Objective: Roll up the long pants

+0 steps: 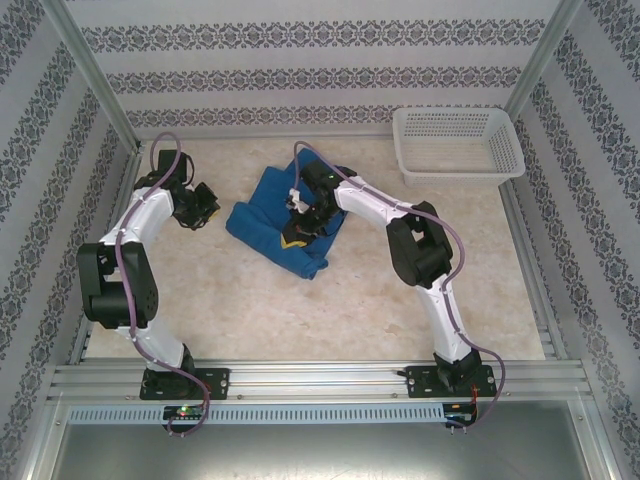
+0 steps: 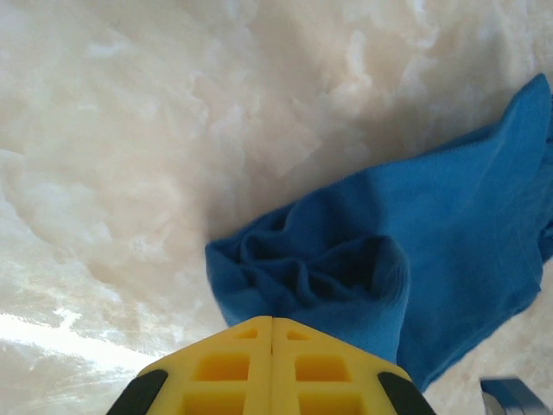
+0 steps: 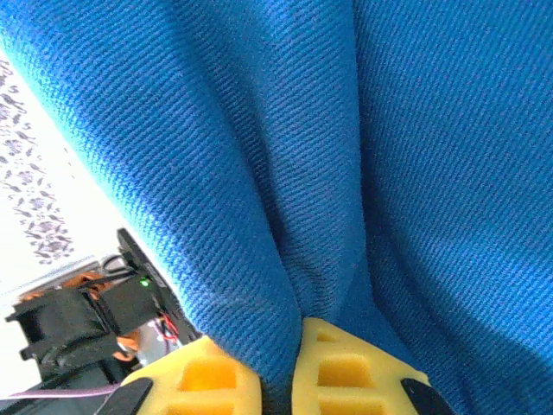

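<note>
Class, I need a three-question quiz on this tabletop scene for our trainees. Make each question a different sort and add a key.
1. True or false: the white plastic mesh basket holds the royal-blue cloth long pants.
2. Which tool pinches a fold of the pants? A) left tool B) right tool C) both
3. Fill in: the left tool, beside the pants and holding nothing, is ____ (open or shut).

Key: 1 false; 2 B; 3 shut.
</note>
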Motion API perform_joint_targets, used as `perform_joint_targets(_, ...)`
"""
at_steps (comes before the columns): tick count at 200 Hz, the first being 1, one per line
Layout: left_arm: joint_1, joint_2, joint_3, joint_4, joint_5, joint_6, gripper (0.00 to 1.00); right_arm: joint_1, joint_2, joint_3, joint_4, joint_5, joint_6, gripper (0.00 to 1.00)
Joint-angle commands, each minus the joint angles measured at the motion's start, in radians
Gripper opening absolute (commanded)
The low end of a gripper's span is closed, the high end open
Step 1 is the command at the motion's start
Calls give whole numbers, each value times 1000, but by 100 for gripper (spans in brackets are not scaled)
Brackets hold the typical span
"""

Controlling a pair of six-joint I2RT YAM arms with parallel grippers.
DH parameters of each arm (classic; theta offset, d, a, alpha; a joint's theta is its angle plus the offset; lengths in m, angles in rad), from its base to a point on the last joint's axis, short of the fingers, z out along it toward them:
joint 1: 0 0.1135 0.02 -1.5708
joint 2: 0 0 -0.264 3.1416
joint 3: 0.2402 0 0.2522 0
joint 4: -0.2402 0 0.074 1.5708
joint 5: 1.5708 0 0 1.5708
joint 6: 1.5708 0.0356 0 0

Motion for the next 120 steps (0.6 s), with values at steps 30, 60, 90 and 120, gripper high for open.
perform_joint_targets(30, -92, -74, -63, 71, 59, -29, 0, -26, 152, 151, -10, -171, 66, 2)
perform_joint_targets(60, -168, -33, -34, 91, 50, -31, 0, -31, 196, 211, -11, -202, 93, 2)
perform_joint_targets(90, -204, 48, -19, 136, 34, -40, 0, -32, 195, 202, 4, -216, 105, 3)
perform_joint_targets(120, -205, 172, 34, 151, 28, -44, 0, -34, 177, 168, 9, -209, 97, 2)
